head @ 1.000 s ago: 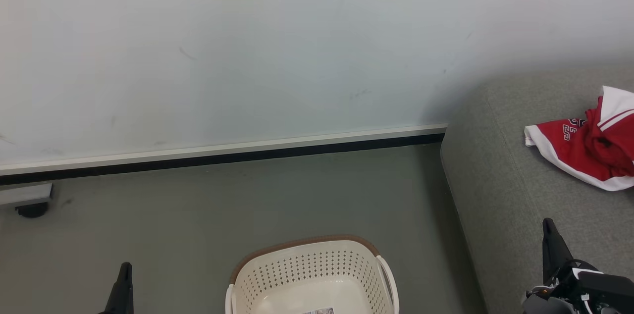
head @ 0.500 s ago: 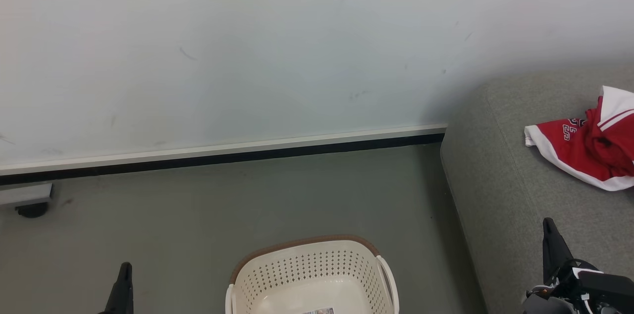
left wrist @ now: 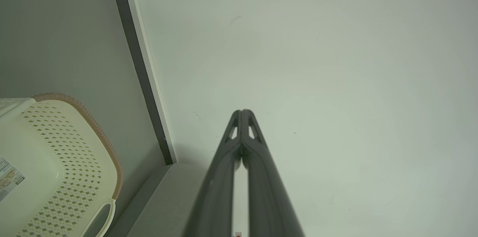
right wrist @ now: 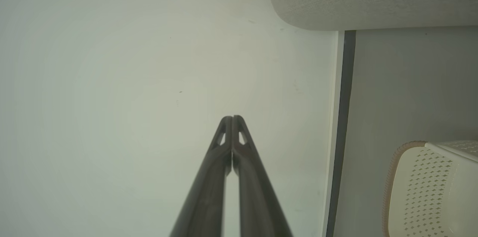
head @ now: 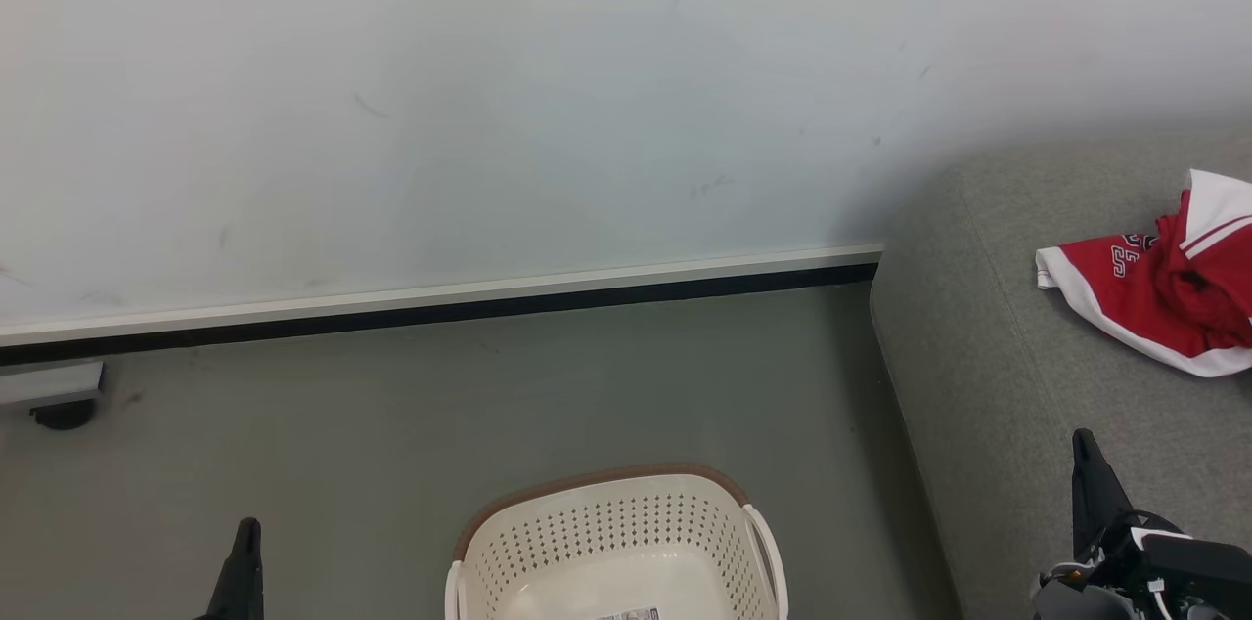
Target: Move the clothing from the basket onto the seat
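Left tool (left wrist: pixel 242 111), right tool (right wrist: pixel 232 117): both pressed together, holding nothing; your transfer looks done. Red white-trimmed fabric clothing (head: pixel 1164 302): lying on the grey upholstered seat (head: pixel 978 385), as tasked. Cream perforated plastic basket (head: pixel 606 527): visible bottom bare.

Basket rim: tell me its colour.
Brown; the basket rim shows best in the head view.

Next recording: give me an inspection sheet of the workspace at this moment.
surface: grey seat, clothing lying on it.
job's things: red-and-white clothing bunched on the seat; cream basket on the floor, no clothing in its visible part, label sticker inside.
clutter: nothing seen.
grippers: left gripper shut, empty; right gripper shut, empty.
cables: what looks like a short loop at the right wrist.
surroundings: pale wall, dark baseboard, caster far left.
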### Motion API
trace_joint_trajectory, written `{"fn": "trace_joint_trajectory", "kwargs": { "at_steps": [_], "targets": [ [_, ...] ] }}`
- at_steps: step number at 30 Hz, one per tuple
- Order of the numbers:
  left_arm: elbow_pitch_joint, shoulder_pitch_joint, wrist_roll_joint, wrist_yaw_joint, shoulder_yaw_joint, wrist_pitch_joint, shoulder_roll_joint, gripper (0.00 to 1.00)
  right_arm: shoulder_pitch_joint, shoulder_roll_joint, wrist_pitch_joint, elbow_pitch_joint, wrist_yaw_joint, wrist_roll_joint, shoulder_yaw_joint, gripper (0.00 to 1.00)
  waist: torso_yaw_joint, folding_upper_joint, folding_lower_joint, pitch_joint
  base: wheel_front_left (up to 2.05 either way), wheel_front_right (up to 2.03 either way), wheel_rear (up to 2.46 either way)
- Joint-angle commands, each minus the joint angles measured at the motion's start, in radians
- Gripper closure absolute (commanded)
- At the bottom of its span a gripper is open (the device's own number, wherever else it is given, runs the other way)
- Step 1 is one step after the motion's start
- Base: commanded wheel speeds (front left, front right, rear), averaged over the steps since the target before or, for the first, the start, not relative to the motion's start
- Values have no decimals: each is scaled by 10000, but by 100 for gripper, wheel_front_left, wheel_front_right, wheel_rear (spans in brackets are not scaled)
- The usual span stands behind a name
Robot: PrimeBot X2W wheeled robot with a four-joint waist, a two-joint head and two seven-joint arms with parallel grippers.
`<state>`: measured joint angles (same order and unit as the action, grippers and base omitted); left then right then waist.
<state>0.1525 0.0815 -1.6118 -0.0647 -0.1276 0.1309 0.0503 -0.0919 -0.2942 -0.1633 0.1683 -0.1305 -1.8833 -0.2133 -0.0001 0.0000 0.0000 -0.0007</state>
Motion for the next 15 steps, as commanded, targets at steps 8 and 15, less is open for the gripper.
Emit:
{"fn": "trace_joint_trajectory", "kwargs": {
  "at_steps": [8,15],
  "targets": [
    [-23,-8,-42,-25,-47,10,-9,100,-52,-113,-64,-59,-4,-135,-75,100,0,0,0,0,0,0,0],
    [-24,-8,-42,-24,-47,12,-9,100,-57,-140,-107,-68,-4,-144,-109,100,0,0,0,1,0,0,0]
  ]
}}
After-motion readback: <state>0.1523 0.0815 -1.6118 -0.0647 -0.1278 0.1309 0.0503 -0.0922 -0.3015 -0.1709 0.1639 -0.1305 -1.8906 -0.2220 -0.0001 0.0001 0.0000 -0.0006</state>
